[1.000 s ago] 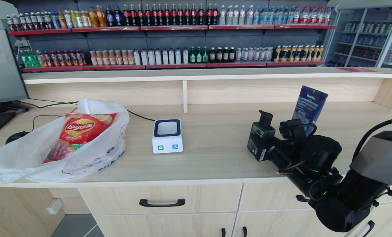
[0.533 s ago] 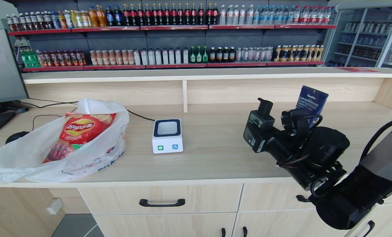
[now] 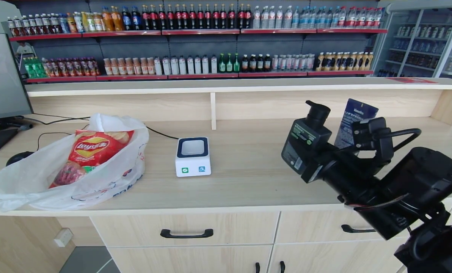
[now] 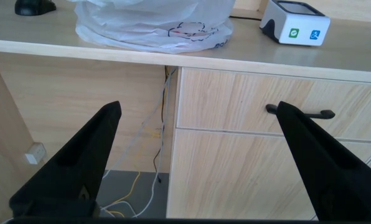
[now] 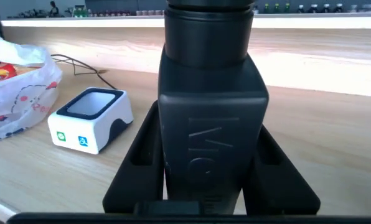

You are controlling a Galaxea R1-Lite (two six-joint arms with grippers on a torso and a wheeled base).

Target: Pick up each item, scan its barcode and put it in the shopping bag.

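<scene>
Grasp: the right gripper (image 3: 317, 170) is clenched on a dark bottle (image 3: 305, 146). The bottle is square-bodied with a round cap and is held over the counter (image 3: 248, 185), right of centre in the head view, with its cap tilted toward the upper right. In the right wrist view the fingers (image 5: 142, 165) press against both sides of the bottle body.

The left gripper (image 4: 198, 155) is released, its fingers spread wide with nothing between them. It faces the cabinet front below the counter edge, near a drawer handle (image 4: 300, 113).

The scanner (image 3: 193, 156), a white box with a dark-rimmed window, sits at centre frame, well apart from the bottle. The shopping bag (image 3: 112, 182) lies at lower left and contains a red chips packet (image 3: 93, 146). A blue packet (image 3: 358, 110) stands at the right, behind the gripper.
</scene>
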